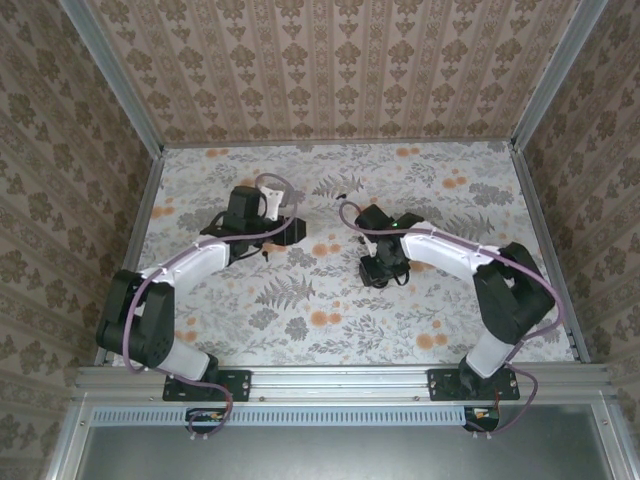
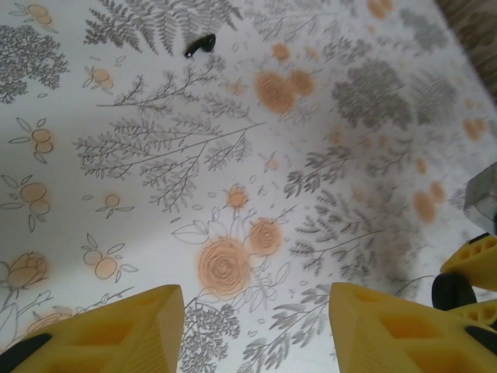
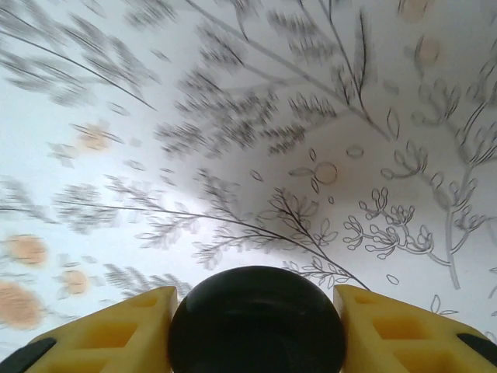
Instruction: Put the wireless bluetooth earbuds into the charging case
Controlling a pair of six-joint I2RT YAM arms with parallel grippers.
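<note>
Floral tablecloth [image 1: 300, 310], patterned walls [image 1: 330, 60]; black case [image 3: 256, 330] is clamped by right gripper [image 3: 255, 295]; left gripper [image 2: 255, 299] is spread, empty.

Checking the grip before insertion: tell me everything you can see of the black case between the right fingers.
The case is a smooth, black, rounded dome, plastic by its look. It sits between the right gripper's yellow fingers, touching both, over the floral table. Its lower part is cut off by the picture's edge, and no lid seam shows.
</note>
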